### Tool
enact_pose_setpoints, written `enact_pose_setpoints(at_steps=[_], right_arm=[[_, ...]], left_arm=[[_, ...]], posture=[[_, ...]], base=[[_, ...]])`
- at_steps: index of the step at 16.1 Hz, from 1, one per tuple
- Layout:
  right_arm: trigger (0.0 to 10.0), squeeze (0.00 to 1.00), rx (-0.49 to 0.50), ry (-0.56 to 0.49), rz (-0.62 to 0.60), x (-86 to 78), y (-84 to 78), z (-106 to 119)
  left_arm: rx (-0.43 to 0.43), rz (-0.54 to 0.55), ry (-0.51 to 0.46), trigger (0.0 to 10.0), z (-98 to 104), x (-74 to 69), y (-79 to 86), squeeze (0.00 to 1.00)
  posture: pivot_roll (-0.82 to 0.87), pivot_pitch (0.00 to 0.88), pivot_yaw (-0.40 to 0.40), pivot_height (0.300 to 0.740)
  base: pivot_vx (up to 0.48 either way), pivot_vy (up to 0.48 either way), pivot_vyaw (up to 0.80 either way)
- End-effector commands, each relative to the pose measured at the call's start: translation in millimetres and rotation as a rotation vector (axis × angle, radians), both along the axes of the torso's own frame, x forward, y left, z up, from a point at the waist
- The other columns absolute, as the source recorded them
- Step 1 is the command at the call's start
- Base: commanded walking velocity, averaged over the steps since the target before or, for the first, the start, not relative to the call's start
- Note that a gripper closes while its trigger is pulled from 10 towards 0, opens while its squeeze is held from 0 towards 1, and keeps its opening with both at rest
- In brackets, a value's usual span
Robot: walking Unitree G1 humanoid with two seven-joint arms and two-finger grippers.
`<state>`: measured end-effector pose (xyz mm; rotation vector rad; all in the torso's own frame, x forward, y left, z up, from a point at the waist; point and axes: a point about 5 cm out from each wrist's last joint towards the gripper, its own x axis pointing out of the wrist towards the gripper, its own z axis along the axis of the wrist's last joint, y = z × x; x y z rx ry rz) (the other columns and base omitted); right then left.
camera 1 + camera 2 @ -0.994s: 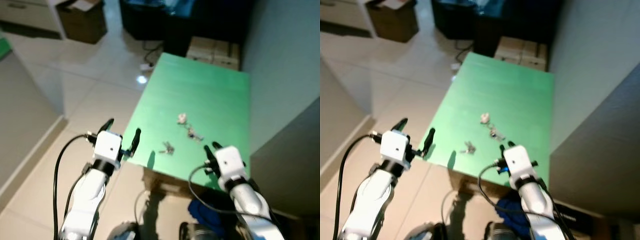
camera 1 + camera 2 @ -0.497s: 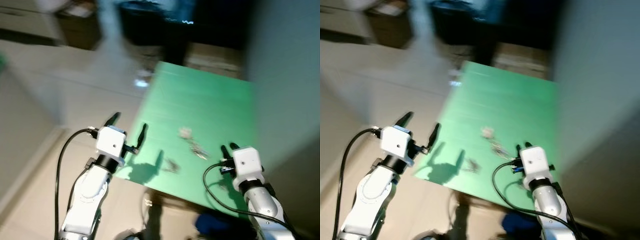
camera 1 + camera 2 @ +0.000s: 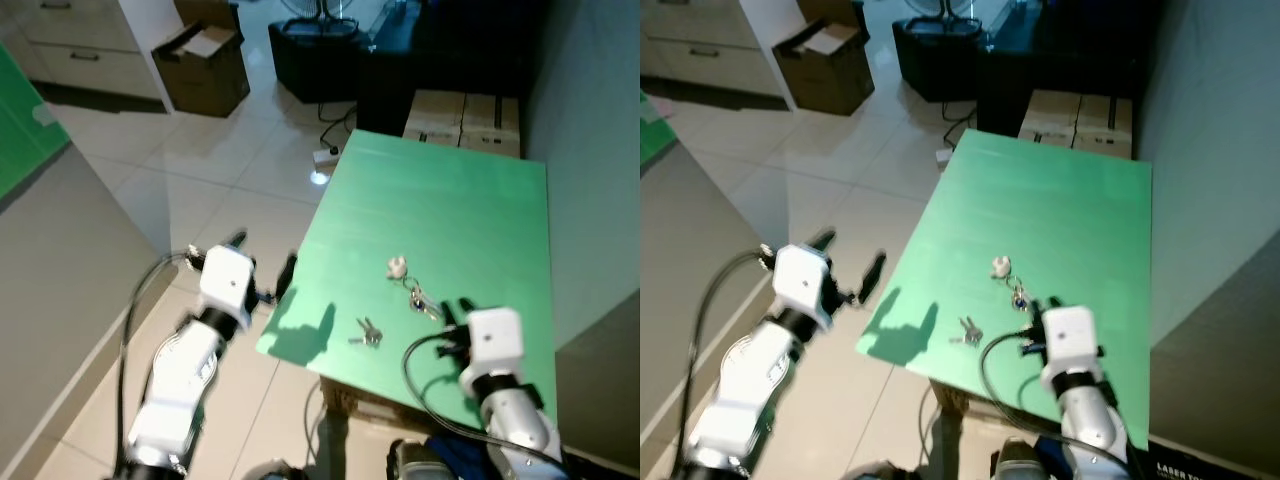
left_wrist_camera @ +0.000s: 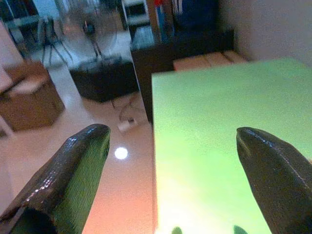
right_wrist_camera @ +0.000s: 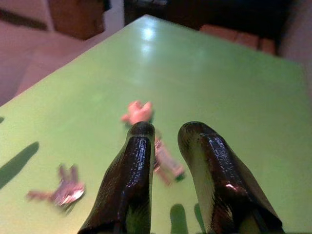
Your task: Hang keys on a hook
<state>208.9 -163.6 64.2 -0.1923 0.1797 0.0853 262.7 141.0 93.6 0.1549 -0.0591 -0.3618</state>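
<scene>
Pale floor tiles run under a green worktop [image 3: 440, 200] that stands against a grey wall, with an open cardboard box [image 3: 205, 65], dark furniture and low cartons beyond its far end. Over the last second the head camera has swung and the view has settled sharp after a blurred half second; the robot now stands closer along the worktop's near edge, so the keys are within reach. Off the worktop's left edge, the left hand [image 3: 262, 275] hovers over the floor, its fingers spread wide apart with nothing between them. Just to its right, on the worktop, lies a small loose set of three keys. Further right, the main keys [image 3: 420, 298] with a pale fob [image 3: 397, 266] lie directly ahead of the right hand [image 5: 168, 146], whose fingers stand a little apart, empty, poised just short of the bunch. No hook can be made out, so picking up looks like the step in hand, hanging well ahead.
</scene>
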Motion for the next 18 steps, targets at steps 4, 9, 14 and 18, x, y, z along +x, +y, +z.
enact_pose_setpoints(at_steps=[4,9,14,18], right_arm=[[10.0,0.00,-0.028,0.078,0.078,1.4,6.0,-7.0],[10.0,0.00,-0.063,0.247,0.035,-3.4,-0.3,-31.4],[10.0,0.00,0.022,0.173,-0.088,-7.2,-10.5,-18.2],[10.0,0.00,0.034,0.147,-0.138,-15.0,-16.6,-11.8]], left_arm=[[-0.014,0.021,0.009,10.0,-3.5,-2.6,1.7,0.00],[0.000,-0.014,0.001,10.0,-3.5,-4.3,3.2,0.00],[-0.006,-0.040,-0.028,10.0,2.7,1.3,0.1,0.00],[0.013,-0.067,-0.053,10.0,8.8,7.2,-4.7,0.00]], posture=[[-0.19,0.159,0.066,0.740],[-0.19,0.158,0.068,0.740],[-0.19,0.160,0.090,0.740],[-0.20,0.162,0.103,0.740]], base=[[0.000,0.000,0.00],[0.000,0.000,0.00],[0.000,0.180,-0.20],[0.000,0.480,-0.57]])
